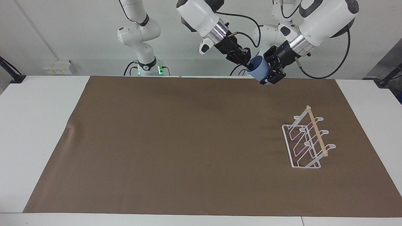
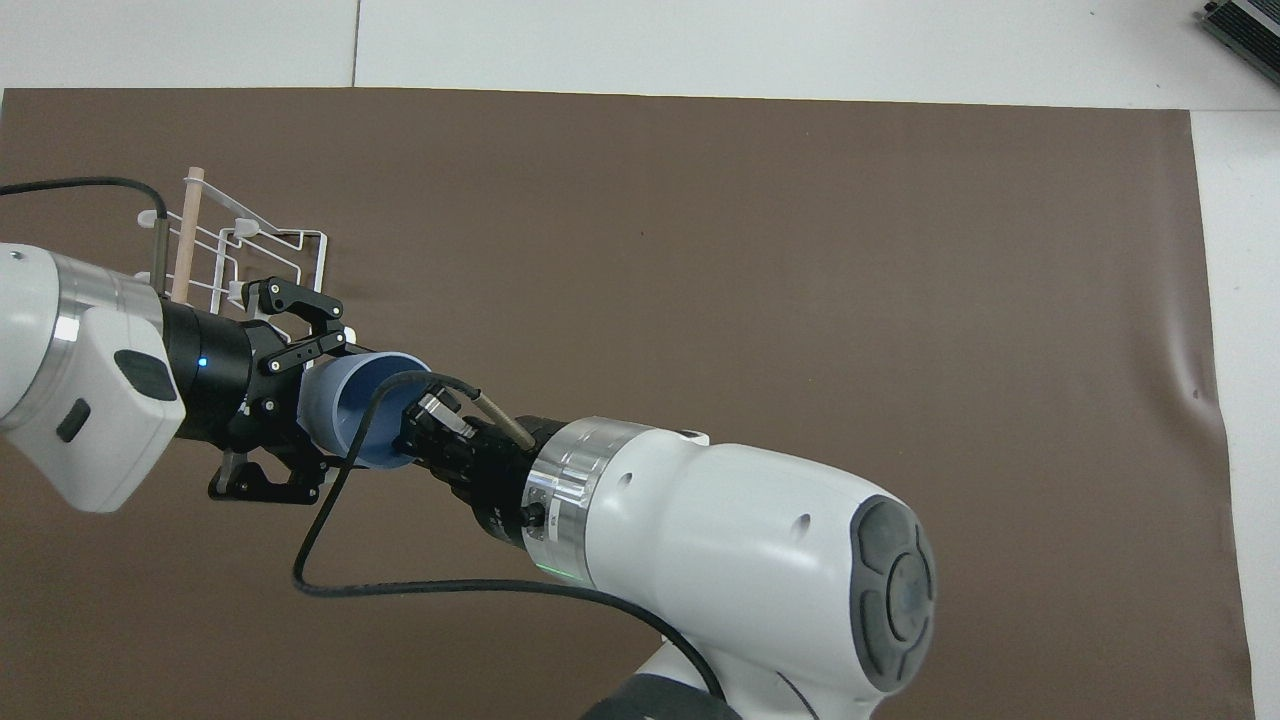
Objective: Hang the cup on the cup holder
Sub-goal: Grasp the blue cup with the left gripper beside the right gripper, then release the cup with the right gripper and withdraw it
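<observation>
The light-blue cup point(image 1: 259, 70) hangs tilted in the air over the brown mat's edge nearest the robots, toward the left arm's end. It also shows in the overhead view point(image 2: 345, 410). My right gripper point(image 1: 248, 64) is shut on the cup's rim, one finger inside the mouth point(image 2: 415, 435). My left gripper point(image 1: 267, 70) is closed on the cup's base point(image 2: 322, 410). The white wire cup holder point(image 1: 306, 141) with its wooden dowel stands on the mat toward the left arm's end, partly covered by the left gripper in the overhead view point(image 2: 250, 250).
A brown mat point(image 1: 188, 141) covers most of the white table point(image 1: 37, 125). A black cable point(image 2: 330, 560) loops from the right wrist below the cup.
</observation>
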Motion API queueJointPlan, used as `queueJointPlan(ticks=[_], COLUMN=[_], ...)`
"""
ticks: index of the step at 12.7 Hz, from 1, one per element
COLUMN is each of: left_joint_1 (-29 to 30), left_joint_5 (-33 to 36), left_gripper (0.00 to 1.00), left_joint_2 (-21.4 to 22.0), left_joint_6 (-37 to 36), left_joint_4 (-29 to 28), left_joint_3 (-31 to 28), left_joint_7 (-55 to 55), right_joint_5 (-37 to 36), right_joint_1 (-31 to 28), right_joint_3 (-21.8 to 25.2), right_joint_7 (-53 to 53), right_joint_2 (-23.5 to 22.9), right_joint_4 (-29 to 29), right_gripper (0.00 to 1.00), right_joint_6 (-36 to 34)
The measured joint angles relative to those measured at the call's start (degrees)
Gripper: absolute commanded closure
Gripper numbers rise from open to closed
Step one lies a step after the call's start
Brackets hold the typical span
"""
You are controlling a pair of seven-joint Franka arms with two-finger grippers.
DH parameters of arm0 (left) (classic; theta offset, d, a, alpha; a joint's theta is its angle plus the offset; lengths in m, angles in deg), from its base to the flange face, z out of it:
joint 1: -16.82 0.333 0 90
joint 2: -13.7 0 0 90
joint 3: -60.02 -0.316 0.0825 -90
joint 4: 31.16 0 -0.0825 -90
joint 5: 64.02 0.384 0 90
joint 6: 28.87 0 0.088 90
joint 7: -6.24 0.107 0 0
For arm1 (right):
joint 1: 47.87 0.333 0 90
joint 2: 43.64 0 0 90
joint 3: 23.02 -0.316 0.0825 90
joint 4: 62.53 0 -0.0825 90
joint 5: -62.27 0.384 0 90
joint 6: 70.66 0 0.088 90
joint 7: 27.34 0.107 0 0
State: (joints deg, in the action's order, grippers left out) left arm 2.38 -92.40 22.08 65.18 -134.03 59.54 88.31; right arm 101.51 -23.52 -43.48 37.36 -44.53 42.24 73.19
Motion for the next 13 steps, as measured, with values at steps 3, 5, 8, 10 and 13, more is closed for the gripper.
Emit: queueJointPlan(ticks=[3,5,8,10,13], left_joint_1=[0.0,0.0,0.08,0.19,0.71], left_joint_5=[0.0,0.0,0.0,0.17,2.01], left_gripper=[1.0,1.0,1.0,1.0,1.0], left_joint_2=[0.02,0.03,0.04,0.04,0.03], left_joint_6=[0.02,0.05,0.1,0.15,0.55], left_joint_4=[-0.09,-0.12,-0.2,-0.21,-0.22], left_joint_3=[-0.01,-0.03,-0.38,-0.56,-0.81], left_joint_7=[0.24,0.28,0.29,0.29,0.25], right_joint_5=[0.0,0.0,0.01,0.01,0.01], right_joint_1=[0.0,0.0,-0.36,-0.75,-0.78], right_joint_3=[0.0,0.0,0.02,0.03,0.05], right_joint_7=[0.0,0.0,0.0,0.0,0.0], right_joint_2=[-0.01,-0.03,-0.15,-0.23,-0.26], right_joint_4=[0.0,-0.01,-0.05,-0.05,-0.06], right_gripper=[1.0,0.77,0.33,0.26,0.25], right_joint_6=[-0.08,-0.08,-0.06,-0.06,-0.06])
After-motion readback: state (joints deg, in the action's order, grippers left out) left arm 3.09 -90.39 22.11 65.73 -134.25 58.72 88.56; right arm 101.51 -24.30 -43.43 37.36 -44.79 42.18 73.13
